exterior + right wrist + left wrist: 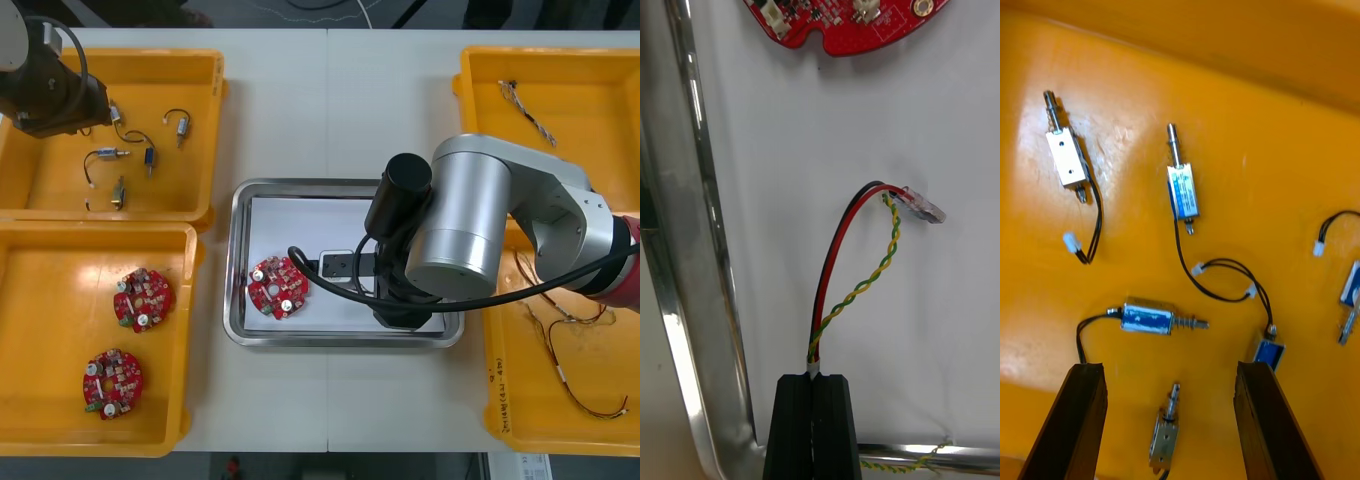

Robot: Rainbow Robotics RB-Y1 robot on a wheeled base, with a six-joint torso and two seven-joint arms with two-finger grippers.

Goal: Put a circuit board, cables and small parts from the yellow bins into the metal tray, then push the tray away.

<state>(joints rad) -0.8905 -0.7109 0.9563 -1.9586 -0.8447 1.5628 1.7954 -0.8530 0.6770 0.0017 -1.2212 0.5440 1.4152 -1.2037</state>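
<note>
Four bins [140, 58] sit on the worktop [330, 100], two per side, with the tray [236, 260] between them. One board [278, 287] lies in the tray, and two more boards sit in the near left bin. The right arm [480, 230] hangs over the tray's right half. The left arm [50, 95] is over the far left bin, by the parts [110, 155].

Right wrist: the right hand [818, 379] is pressed together, pinching one end of a cable [832, 262], low over the tray's white floor near a rim corner. The cable's clear plug [925, 206] rests on the floor, apart from the board. A stray strand crosses the rim beside the fingers.

Left wrist: the left hand [1171, 367] is spread above the bin floor, gripping nothing. One part [1166, 431] lies between the fingers, others just beyond.

Risks:
- The cable is springy, so on release it could cling to the fingers and get dragged back over the rim.
- The strand across the rim could snag when the tray is pushed.
- On the left, the parts' thin wires run close together, so closing on one may lift its neighbour or pinch only a wire.
</note>
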